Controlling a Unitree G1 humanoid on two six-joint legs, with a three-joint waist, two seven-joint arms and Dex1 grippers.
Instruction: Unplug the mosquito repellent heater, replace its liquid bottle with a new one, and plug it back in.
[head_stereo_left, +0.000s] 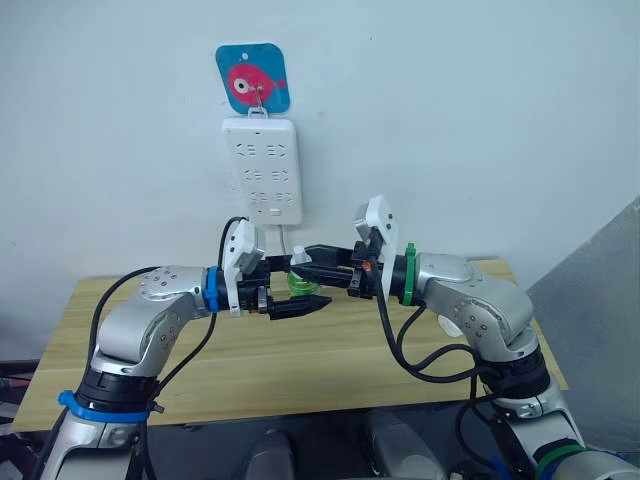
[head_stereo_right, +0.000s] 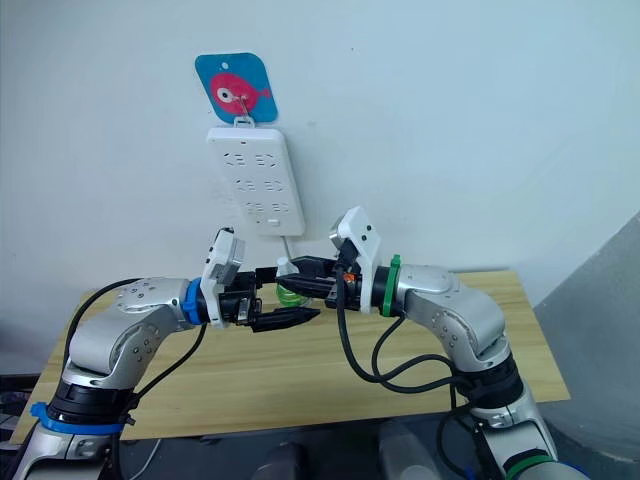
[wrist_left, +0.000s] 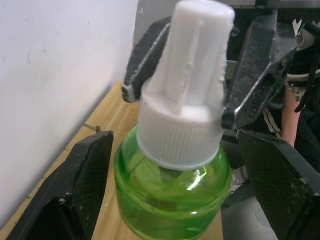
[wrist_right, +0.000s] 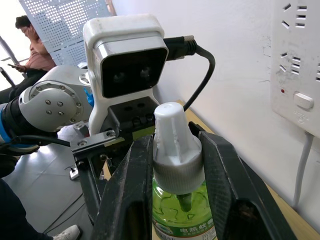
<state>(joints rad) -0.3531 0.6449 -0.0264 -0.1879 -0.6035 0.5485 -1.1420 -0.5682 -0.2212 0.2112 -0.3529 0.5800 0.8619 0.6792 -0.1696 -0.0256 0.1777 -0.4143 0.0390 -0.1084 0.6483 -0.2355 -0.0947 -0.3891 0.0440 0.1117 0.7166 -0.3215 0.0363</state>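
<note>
the green bottle (wrist_left: 172, 195) is gripped at its white cap (wrist_right: 176, 145) by the right gripper (wrist_right: 175, 165); the left gripper (head_stereo_left: 300, 305) is wide around it. a handover seems next; the left gripper must close on the bottle.

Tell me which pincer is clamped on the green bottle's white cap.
The right pincer: its fingers press both sides of the white cap of the green bottle. The left pincer stands open around the bottle's body, not touching.
</note>
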